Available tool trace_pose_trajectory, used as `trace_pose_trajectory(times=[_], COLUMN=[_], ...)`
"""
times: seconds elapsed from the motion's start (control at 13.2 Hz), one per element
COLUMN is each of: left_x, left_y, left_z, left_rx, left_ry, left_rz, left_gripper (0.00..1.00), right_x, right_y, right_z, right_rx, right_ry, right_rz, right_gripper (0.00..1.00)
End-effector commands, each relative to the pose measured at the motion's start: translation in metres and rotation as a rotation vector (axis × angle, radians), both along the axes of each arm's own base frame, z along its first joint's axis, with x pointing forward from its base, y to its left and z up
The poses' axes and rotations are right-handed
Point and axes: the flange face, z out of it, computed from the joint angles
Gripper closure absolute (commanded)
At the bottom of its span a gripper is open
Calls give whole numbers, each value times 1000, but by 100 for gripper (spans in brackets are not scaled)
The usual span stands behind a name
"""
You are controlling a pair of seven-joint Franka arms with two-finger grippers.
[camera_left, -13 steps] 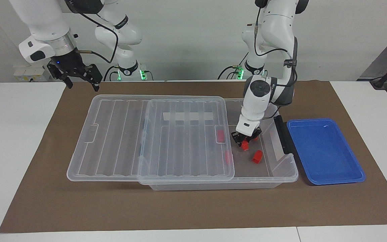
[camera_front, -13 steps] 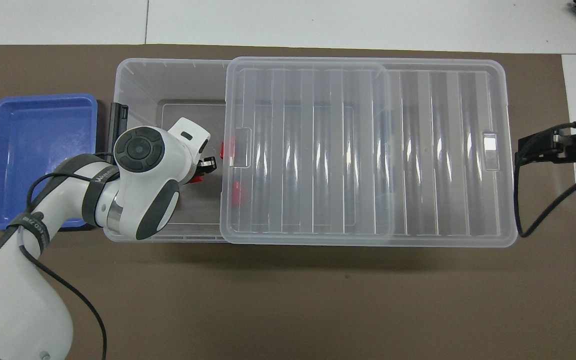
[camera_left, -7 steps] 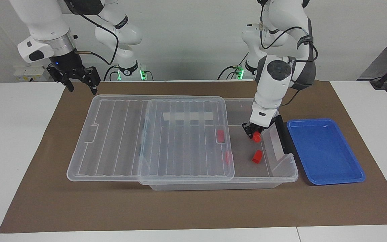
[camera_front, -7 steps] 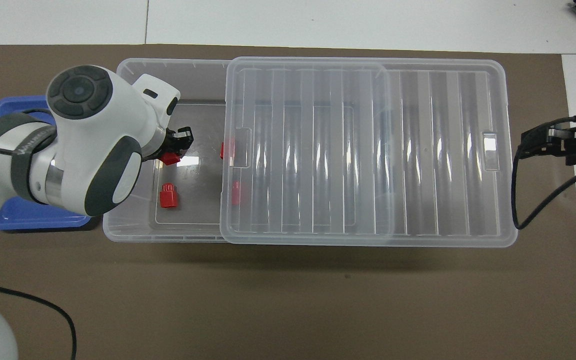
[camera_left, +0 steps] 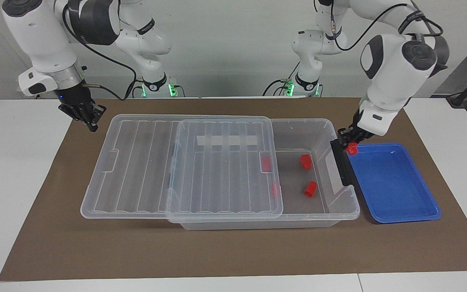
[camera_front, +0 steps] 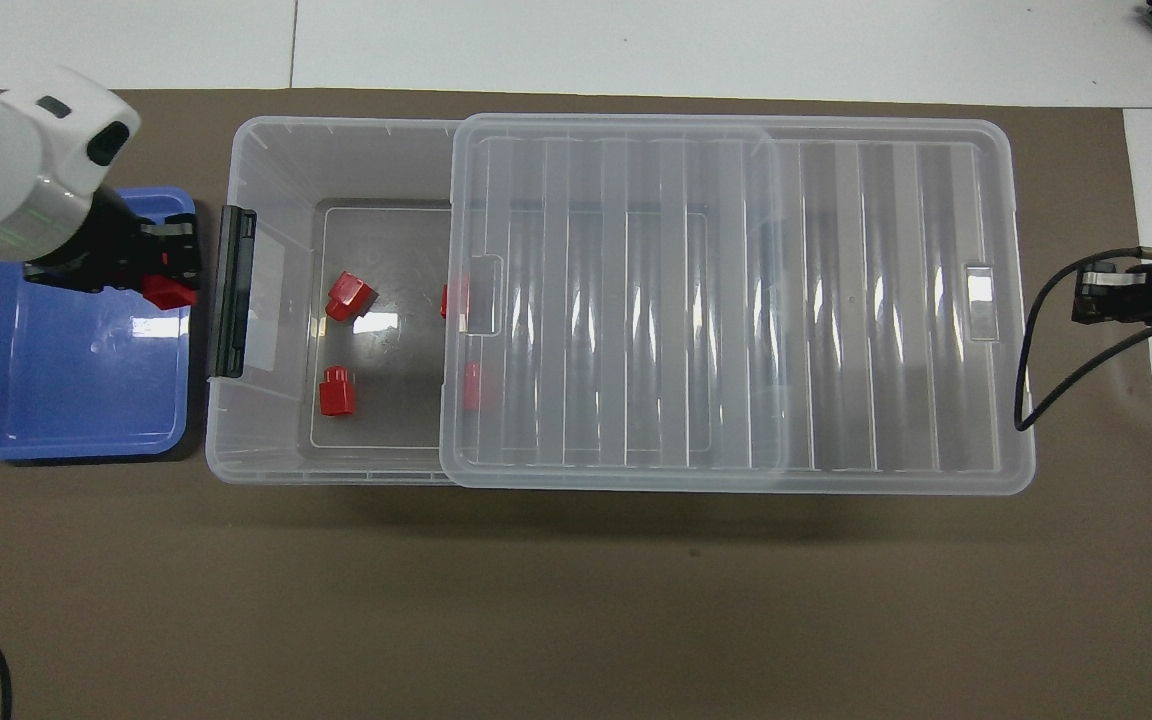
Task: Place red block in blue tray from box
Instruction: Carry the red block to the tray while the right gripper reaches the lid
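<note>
My left gripper (camera_left: 349, 145) is shut on a red block (camera_left: 352, 149) and holds it in the air over the blue tray's (camera_left: 395, 190) rim, beside the box's black strip. In the overhead view that gripper (camera_front: 171, 272), its block (camera_front: 168, 292) and the tray (camera_front: 76, 400) show too. The clear box (camera_left: 341, 211) has its lid (camera_left: 136, 170) slid toward the right arm's end. Two red blocks (camera_left: 305, 161) (camera_left: 310, 189) lie in the open part and two more (camera_left: 266, 164) (camera_left: 275, 190) under the lid's edge. My right gripper (camera_left: 89, 117) waits by the lid's far end.
The brown mat (camera_left: 233, 251) covers the table's middle under the box and tray. The black strip (camera_left: 341, 162) stands between the box's open part and the tray. White table (camera_left: 14, 170) lies at both ends.
My left gripper has lifted a red block out of the box and carried it past the black strip to the tray's rim. One block now shows where it was. The right gripper has closed.
</note>
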Motion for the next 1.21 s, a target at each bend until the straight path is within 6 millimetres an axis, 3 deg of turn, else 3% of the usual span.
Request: trace_pose_trajectory(times=[0.0, 0.15, 0.3, 0.45, 0.6, 0.83, 1.13], left_x=[-13, -14, -15, -20, -21, -19, -19], left_y=[59, 97, 143, 183, 196, 198, 192], left_z=[22, 22, 17, -4, -41, -97, -144], left_rx=[-30, -31, -24, -11, 4, 16, 22], left_ry=[3, -14, -49, -93, -134, -179, -198], left_rz=[-74, -95, -122, -106, -81, -72, -92], left_gripper=[90, 90, 90, 90, 90, 90, 90], right_x=[-9, -5, 2, 10, 14, 14, 15], right_y=[-22, -42, -46, -49, -47, -37, -3], right_z=[-25, -50, -64, -86, -93, -103, -106], right_rx=[-4, -7, -11, -6, -4, 4, 13], right_ry=[-31, -10, -40, -35, -34, -16, 4], right_rz=[21, 67, 73, 70, 72, 86, 134], right_gripper=[100, 100, 100, 100, 100, 100, 100])
